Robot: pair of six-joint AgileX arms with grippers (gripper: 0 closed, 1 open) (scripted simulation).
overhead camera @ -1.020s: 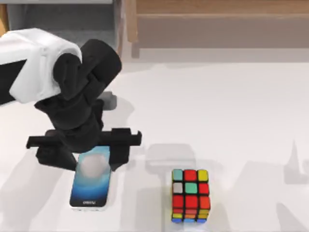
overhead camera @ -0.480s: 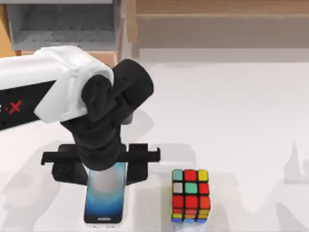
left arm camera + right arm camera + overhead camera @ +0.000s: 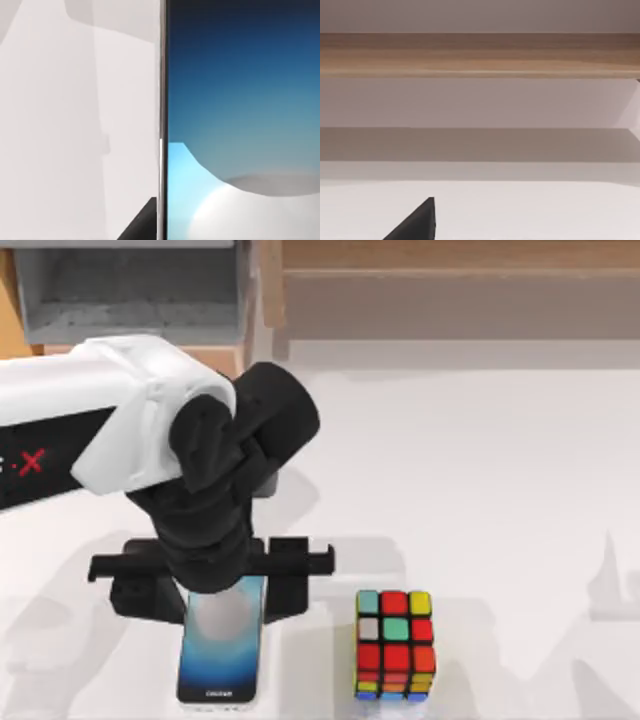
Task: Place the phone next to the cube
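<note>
White table: left gripper pinching phone, positioned near cube, apart. Right gripper state indeterminate.

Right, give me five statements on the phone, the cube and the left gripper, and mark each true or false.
1. The phone lies to the left of the cube in the top view. True.
2. The phone touches the cube. False: bare table shows between them.
3. The left gripper is over the phone's far end. True.
4. The cube is stacked on the phone. False: it stands on the table.
5. The phone's screen faces up. True.
</note>
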